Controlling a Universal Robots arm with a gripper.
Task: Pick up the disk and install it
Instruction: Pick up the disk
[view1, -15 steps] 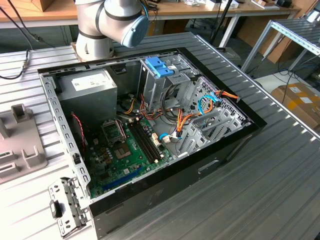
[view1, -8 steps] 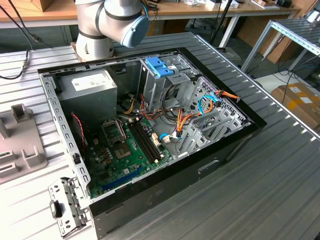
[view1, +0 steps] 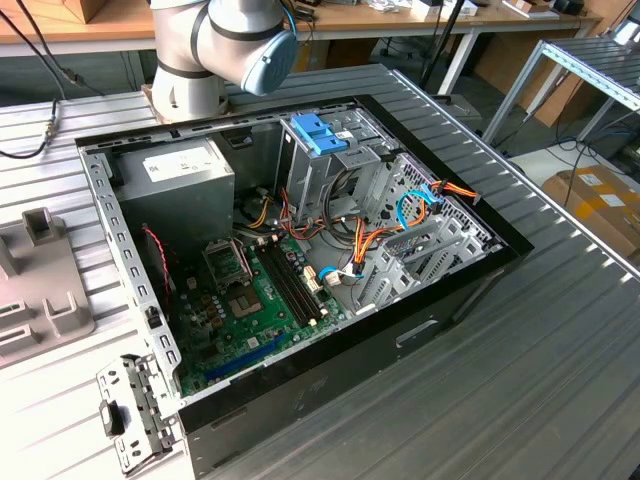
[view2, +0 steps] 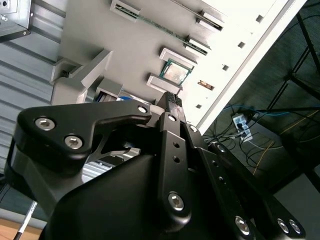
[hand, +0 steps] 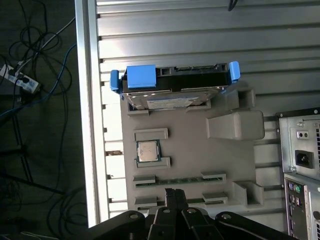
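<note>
The disk (hand: 172, 86) is a silver-grey drive with a white-and-blue label, bright blue side rails and a blue tab. It stands on edge in a slot of a grey holder plate (hand: 225, 150) on the ribbed table. In the first wrist view my gripper (hand: 175, 196) hangs above the plate, well short of the disk, with a processor chip (hand: 147, 151) between them. Its black fingers look pressed together with nothing in them. In the second wrist view the gripper (view2: 172, 100) points toward the plate, and a strip of the disk's blue rail (view2: 111, 95) peeks past its body.
An open computer case (view1: 300, 250) lies on the table with a green motherboard (view1: 250, 300), a grey power-supply box (view1: 175, 185) and a drive cage with a light-blue latch (view1: 320, 130). The arm's base (view1: 220, 50) stands behind it. The table edge (hand: 90, 125) runs beside the holder plate.
</note>
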